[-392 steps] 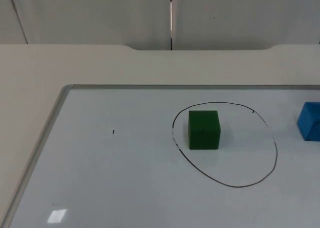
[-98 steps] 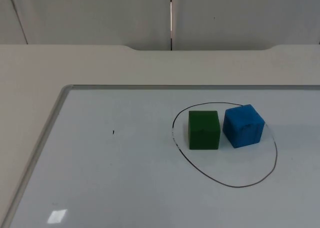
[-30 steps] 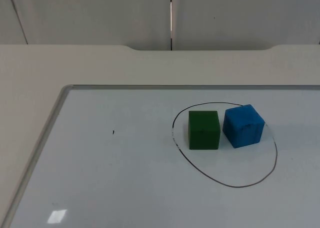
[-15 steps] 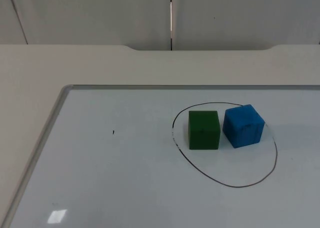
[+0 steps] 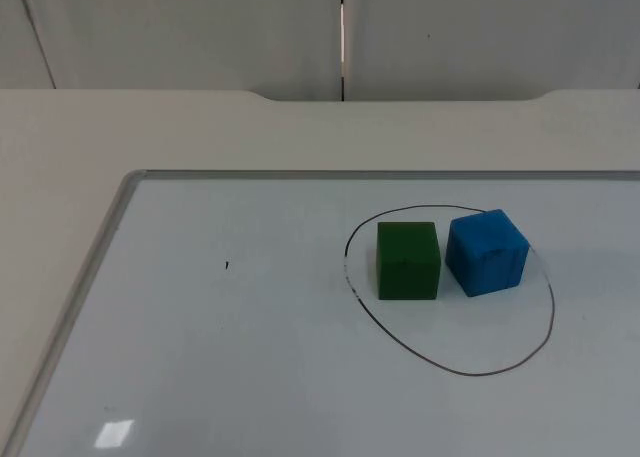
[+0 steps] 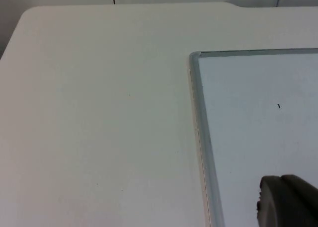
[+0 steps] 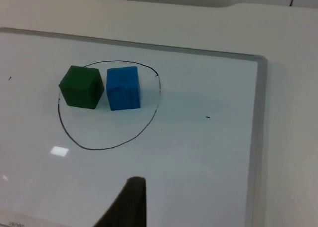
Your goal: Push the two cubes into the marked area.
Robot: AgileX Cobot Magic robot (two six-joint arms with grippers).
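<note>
Inside the drawn ring [image 5: 450, 292], both cubes [image 5: 408, 260] sit.

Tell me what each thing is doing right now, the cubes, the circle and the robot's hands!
green cube: upright on the whiteboard, inside the drawn circle.
blue cube: inside the circle, close beside the green cube, turned a bit.
drawn circle: holds both cubes.
left end effector: over the whiteboard's edge, far from the cubes.
right end effector: above the whiteboard, away from the cubes.

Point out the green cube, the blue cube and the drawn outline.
green cube [image 5: 408, 267], top view, front face.
blue cube [image 5: 487, 260], top view, front face.
drawn outline [image 5: 470, 373], top view, near edge of the line.
</note>
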